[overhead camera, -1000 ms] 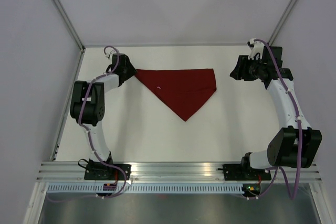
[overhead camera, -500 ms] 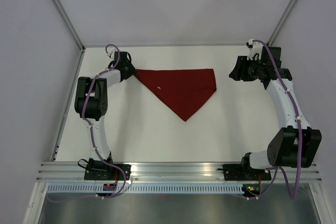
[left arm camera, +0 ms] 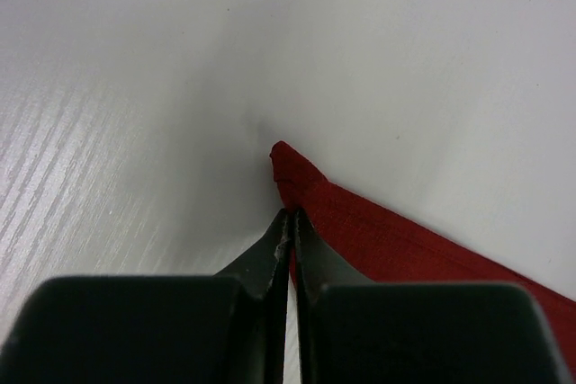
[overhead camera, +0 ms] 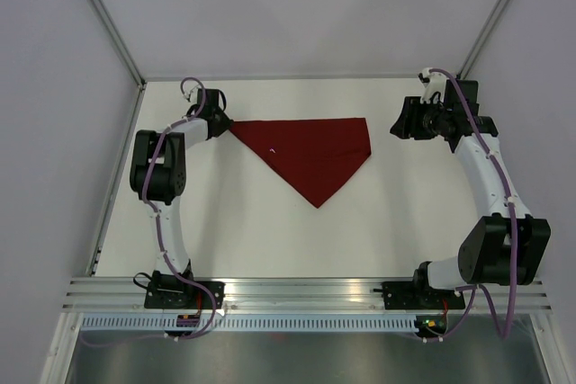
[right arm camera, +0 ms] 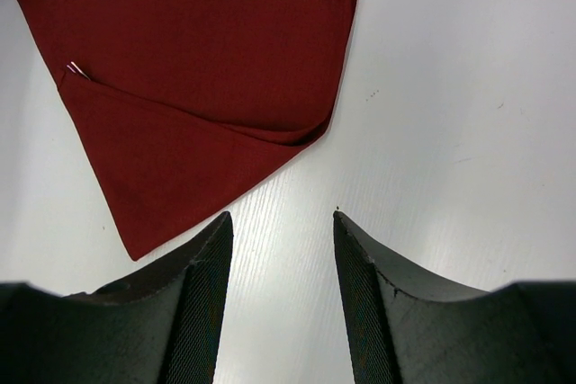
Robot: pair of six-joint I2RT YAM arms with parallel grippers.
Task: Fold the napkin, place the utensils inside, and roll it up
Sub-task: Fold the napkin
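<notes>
The dark red napkin (overhead camera: 315, 155) lies folded into a triangle on the white table, its long edge at the far side and its point toward me. My left gripper (overhead camera: 225, 123) is at the napkin's left corner. In the left wrist view the left gripper (left arm camera: 290, 213) is shut, with the red napkin (left arm camera: 378, 231) caught between its tips and the corner poking out just beyond them. My right gripper (overhead camera: 399, 121) hovers open to the right of the cloth. Its wrist view shows the right gripper (right arm camera: 281, 218) over bare table, near the napkin's (right arm camera: 198, 69) right corner. The utensils are out of view.
The white table (overhead camera: 270, 231) is bounded by grey walls with metal frame posts at the back corners. A small white tag (right arm camera: 76, 69) peeks out at the napkin's fold. Both arm bases sit on the aluminium rail (overhead camera: 306, 290) at the near edge.
My left gripper has closed its jaws on the napkin's left corner after edging toward it. The right gripper has shifted slightly to the left and stays open.
</notes>
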